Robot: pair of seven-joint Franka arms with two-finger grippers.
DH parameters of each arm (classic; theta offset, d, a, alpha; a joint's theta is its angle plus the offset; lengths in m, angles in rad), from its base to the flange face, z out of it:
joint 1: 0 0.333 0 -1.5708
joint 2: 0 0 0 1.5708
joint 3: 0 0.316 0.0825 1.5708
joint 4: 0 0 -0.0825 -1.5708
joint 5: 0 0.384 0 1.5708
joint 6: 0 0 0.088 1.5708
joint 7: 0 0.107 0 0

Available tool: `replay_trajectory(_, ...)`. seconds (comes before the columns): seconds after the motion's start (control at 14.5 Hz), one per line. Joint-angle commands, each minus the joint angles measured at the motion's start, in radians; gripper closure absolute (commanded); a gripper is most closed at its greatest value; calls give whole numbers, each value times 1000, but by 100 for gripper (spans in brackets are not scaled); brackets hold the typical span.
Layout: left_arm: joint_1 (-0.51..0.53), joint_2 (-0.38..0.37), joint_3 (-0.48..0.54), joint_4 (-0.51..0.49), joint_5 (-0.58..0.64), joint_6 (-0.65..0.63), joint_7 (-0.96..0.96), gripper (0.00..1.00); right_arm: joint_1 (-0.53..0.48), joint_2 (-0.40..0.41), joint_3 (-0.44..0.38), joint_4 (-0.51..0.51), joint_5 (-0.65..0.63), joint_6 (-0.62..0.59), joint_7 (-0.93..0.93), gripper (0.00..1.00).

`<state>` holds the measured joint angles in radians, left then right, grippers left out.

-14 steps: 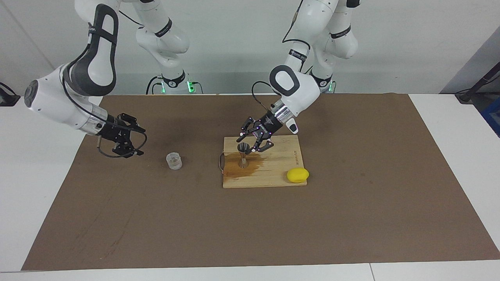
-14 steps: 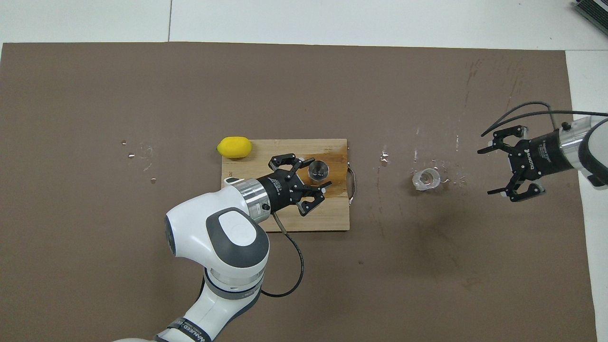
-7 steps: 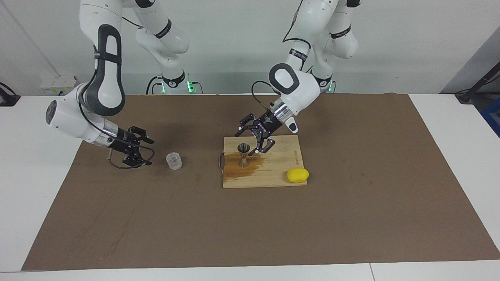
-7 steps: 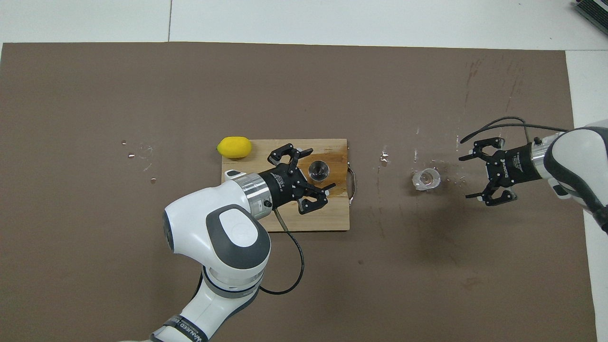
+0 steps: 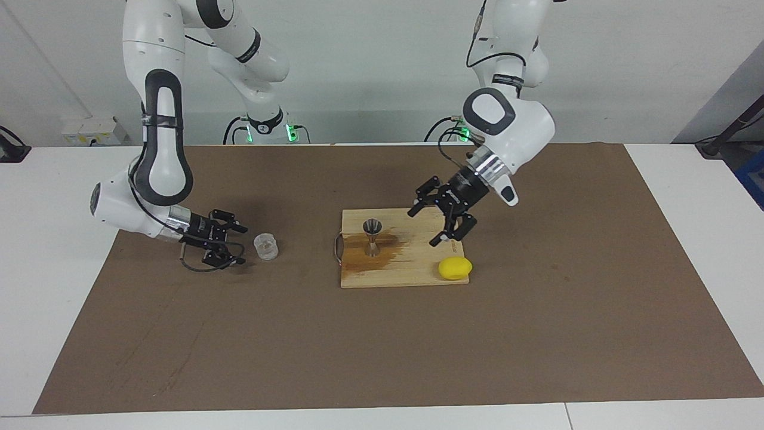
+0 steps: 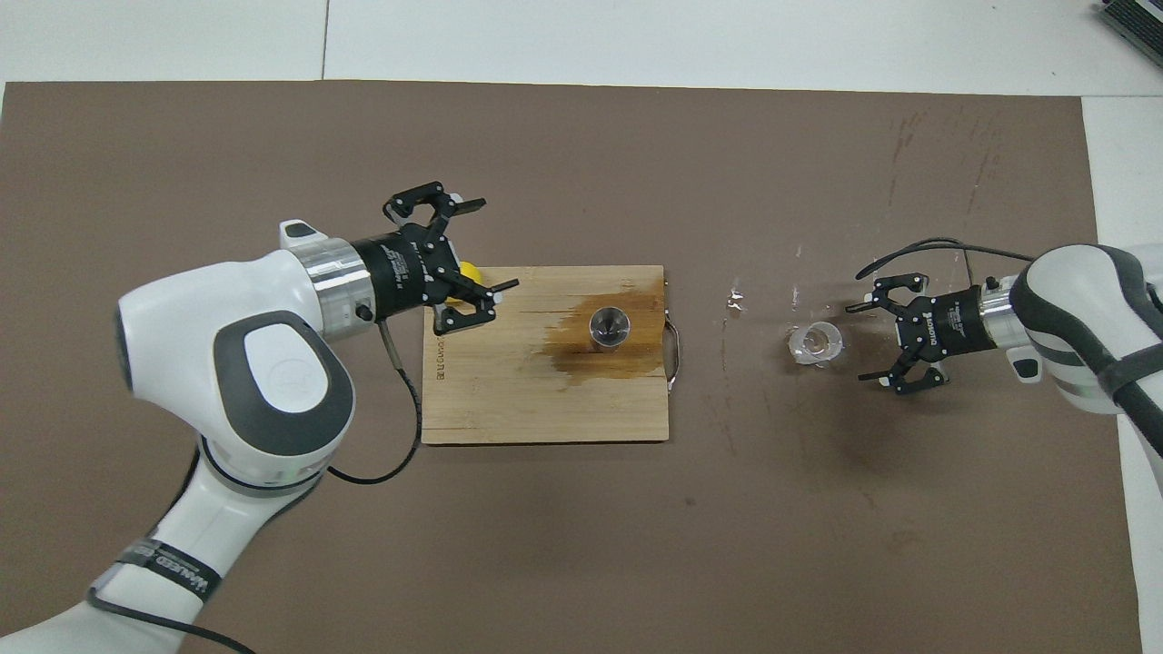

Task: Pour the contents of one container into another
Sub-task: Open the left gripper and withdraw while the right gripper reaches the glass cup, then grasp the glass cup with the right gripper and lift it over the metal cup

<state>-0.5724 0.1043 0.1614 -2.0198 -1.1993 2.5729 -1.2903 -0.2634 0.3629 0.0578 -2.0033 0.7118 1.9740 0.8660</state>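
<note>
Jigger [image 5: 372, 236]: steel, upright on the wet-stained cutting board [image 5: 418, 278], toward the edge nearest the right arm; you see the left gripper [image 5: 443, 222] has let it go and drawn back, claw spread, now above the board's lemon [image 5: 455, 267] corner; clear cup [image 5: 265, 246]: upright on the brown mat [image 5: 382, 346], off the board toward the right arm's end; right gripper [image 5: 234, 243] has dropped low just beside it, claw spread, nothing held; your judgement: grasp of the cup comes next, pour not yet begun.
</note>
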Motion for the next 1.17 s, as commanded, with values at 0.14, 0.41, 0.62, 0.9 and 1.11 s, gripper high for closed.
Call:
replay_trajectory(0.14,83,-20,-8,33,496,38,-6,0,10,5,10,-8,31,22,-36,0)
replay_trajectory(0.41,156,-20,-8,41,762,246,-4,0,35,-4,11,-49,37,35,-42,0)
replay_trajectory(0.62,192,-18,-8,70,1005,216,0,0,50,-7,10,-65,86,48,-48,0)
replay_trajectory(0.9,207,-24,-16,133,1179,-93,17,0,50,-7,11,-65,112,48,-93,22)
replay_trajectory(1.11,206,-50,-20,139,1175,-268,73,0,50,-7,11,-63,118,48,-96,26)
